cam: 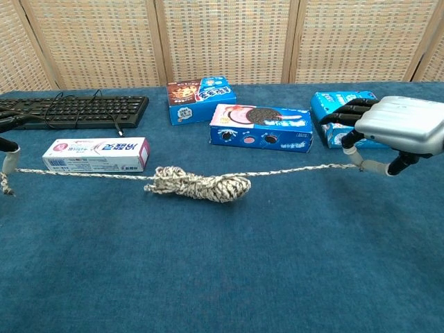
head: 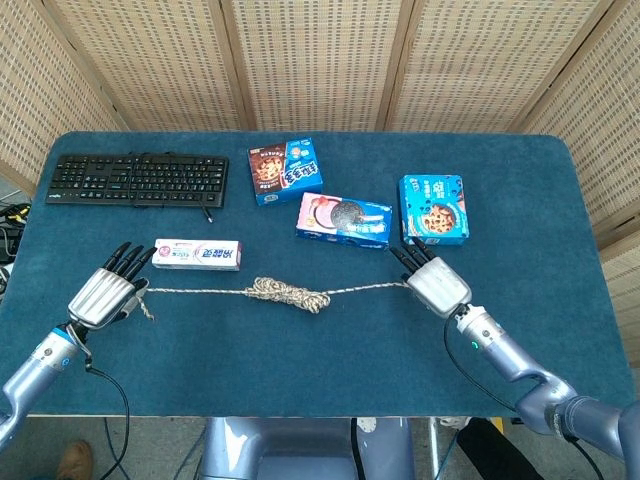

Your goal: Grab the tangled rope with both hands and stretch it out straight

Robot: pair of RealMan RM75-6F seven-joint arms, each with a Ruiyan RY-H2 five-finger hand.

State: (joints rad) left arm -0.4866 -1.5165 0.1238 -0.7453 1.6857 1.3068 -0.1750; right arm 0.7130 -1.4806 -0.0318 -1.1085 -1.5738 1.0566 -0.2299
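Both our left hand (head: 100, 295) and right hand (head: 436, 283) pinch rope (cam: 198, 184) ends, but that tangled clump might cinch into a knot if we yank.

Black keyboard (head: 139, 179) sits at the far-left of the blue counter (head: 300, 370), w/ a white toothpaste box (head: 197, 254) lying nearer the front edge below it. Three cookie boxes toward center-right: dark/blue one (head: 286, 171) furthest back, Oreo-type box (head: 344, 221) in front of it, blue box (head: 434, 209) to the right. Woven screen panels (head: 320, 60) stand behind.
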